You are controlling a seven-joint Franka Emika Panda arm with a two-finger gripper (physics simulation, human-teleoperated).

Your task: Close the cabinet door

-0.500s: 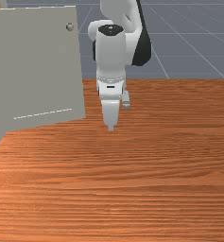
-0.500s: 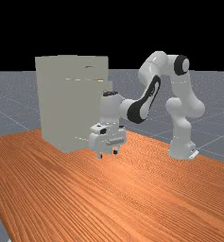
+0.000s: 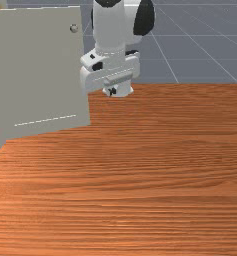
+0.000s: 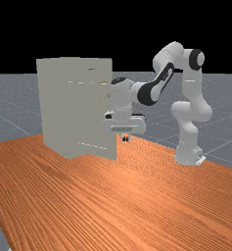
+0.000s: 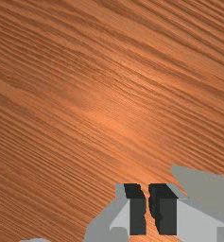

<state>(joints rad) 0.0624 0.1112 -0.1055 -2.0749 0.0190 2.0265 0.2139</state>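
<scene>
Jaws of the gripper (image 5: 147,208) stand all but pressed together, pinching nothing; beside them, at nine o'clock in the front view, the cabinet door (image 3: 40,75) hangs open. Stiff, probably light on its hinge, it wants pushing near its free edge, below the slick-looking knob (image 3: 74,28) at eleven o'clock.

From here, I see that the table (image 3: 165,175) looks like streaky wood, a bit shiny. The cabinet door (image 3: 40,75) looks smooth and dull, its round knob (image 3: 74,28) like shiny metal, my arm (image 4: 188,88) like smooth plastic.
</scene>
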